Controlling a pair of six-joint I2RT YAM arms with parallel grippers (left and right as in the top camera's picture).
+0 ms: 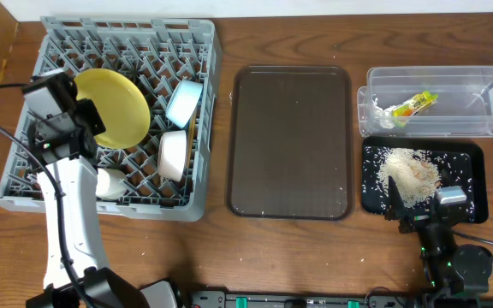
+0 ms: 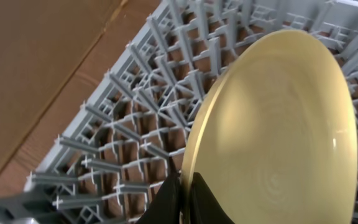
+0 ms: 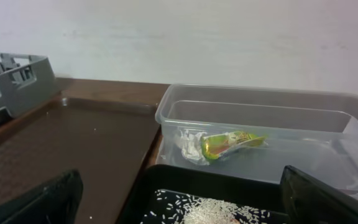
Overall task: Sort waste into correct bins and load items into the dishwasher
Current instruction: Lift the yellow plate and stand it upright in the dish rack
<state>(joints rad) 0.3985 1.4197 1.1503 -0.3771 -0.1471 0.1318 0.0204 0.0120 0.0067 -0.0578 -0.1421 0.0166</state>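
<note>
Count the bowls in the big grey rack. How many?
2. The light blue bowl stands on edge near the dish rack's right side; the white-pinkish bowl is just below it in the overhead view. The left arm covers some of the rack, so another may be hidden.

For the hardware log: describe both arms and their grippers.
Left arm: white tubular link, black joints, pale grey camera block, thin black cables. Right arm: black, silver wrist block, black cable. Both have black wedge-shaped fingers.

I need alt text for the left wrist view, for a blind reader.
The left gripper pinches the rim of the pale yellow plate, tilted inside the grey dish rack. A wooden table shows at left.
</note>
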